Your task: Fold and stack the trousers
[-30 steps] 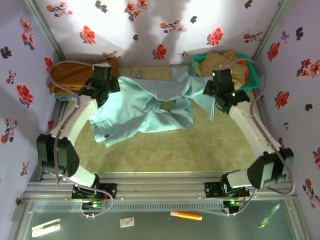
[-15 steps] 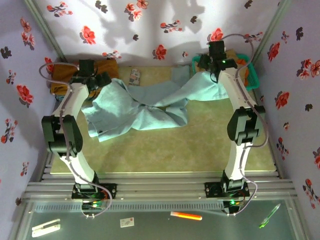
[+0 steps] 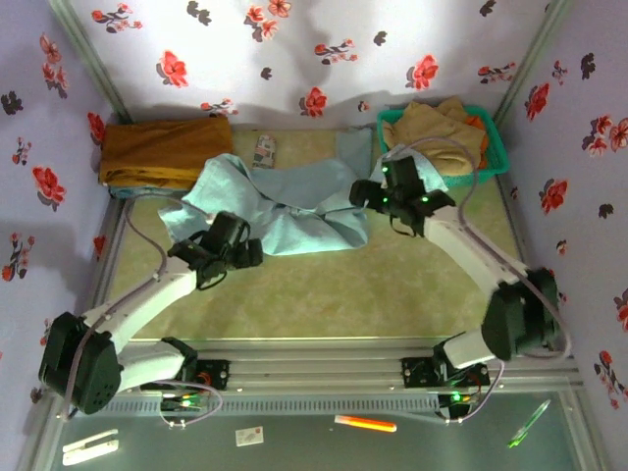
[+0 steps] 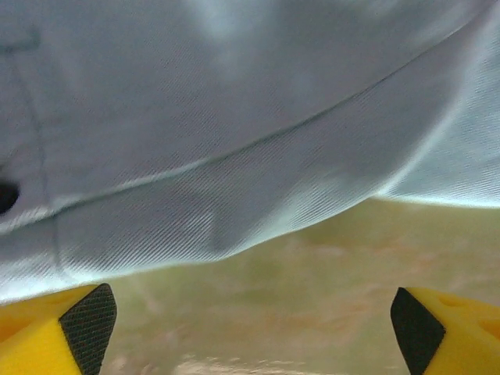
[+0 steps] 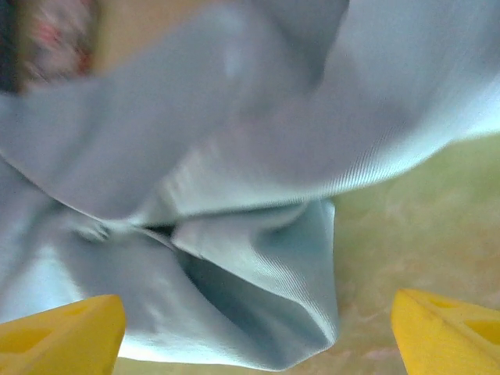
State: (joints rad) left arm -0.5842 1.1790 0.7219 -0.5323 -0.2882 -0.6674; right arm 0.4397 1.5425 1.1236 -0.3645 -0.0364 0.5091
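Note:
The pale aqua trousers [image 3: 294, 201] lie crumpled across the back of the table, one leg running toward the basket. My left gripper [image 3: 235, 250] hovers at their near left edge. In the left wrist view it [image 4: 254, 332] is open, with the cloth's hem [image 4: 234, 156] just ahead of the yellow fingers [image 4: 74, 332] and bare table between them. My right gripper [image 3: 378, 194] is over the trousers' right part. It [image 5: 254, 340] is open too, and a folded corner of the trousers [image 5: 266, 289] lies loose between its wide-set fingers [image 5: 449, 332].
A mustard-brown garment [image 3: 157, 152] lies folded at the back left. A green basket [image 3: 496, 147] at the back right holds a tan garment [image 3: 437, 123]. A small object [image 3: 265, 149] lies near the back wall. Flowered walls close in three sides.
Both grippers let go of the trousers and pulled back from the rear wall toward the table's middle. The cloth dropped and now lies flat and rumpled.

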